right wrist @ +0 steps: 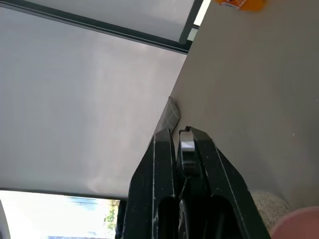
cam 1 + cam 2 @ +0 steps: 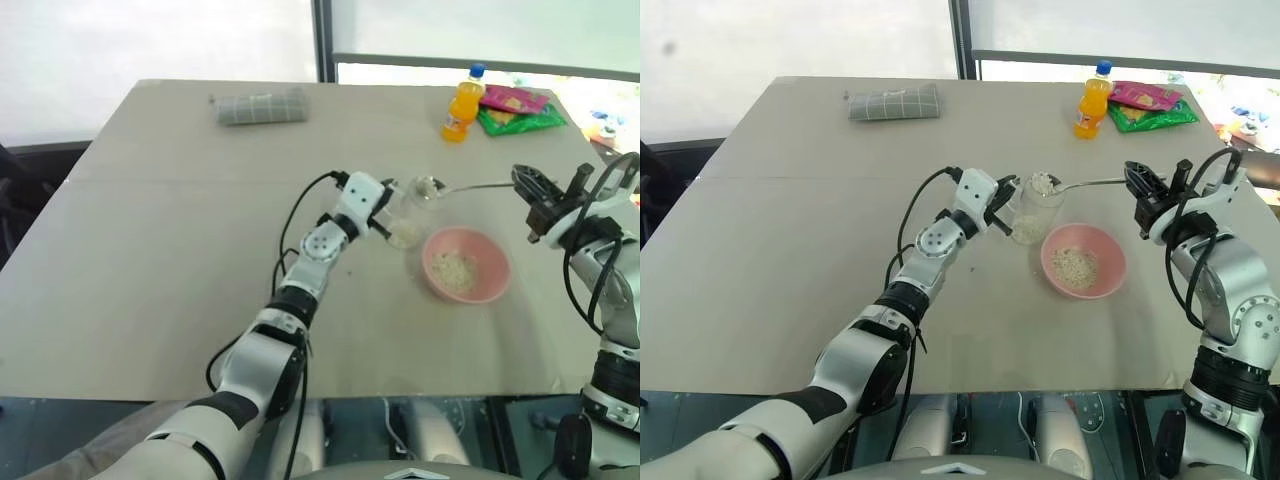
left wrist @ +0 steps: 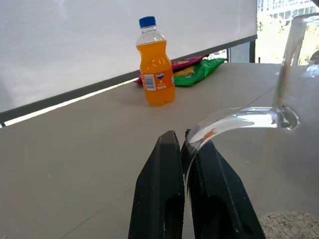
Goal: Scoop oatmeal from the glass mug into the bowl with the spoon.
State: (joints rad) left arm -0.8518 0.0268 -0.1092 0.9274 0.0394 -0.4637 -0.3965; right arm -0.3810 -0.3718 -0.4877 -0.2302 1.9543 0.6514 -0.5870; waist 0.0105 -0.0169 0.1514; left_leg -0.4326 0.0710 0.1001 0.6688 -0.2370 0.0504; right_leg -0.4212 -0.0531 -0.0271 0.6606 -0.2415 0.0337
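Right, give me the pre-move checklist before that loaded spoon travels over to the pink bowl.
1. Left gripper shut on the glass mug's handle: ok.
2. Right gripper shut on the spoon handle end: ok.
3. Spoon scoop loaded with oatmeal and above the glass mug rim: ok.
4. Bowl upright on the table, beside the mug, already holding some oatmeal: ok.
5. Path from mug to bowl free of other things; orange bottle and snack packets stand far back: ok.
6. Spoon level enough not to spill: cannot tell.
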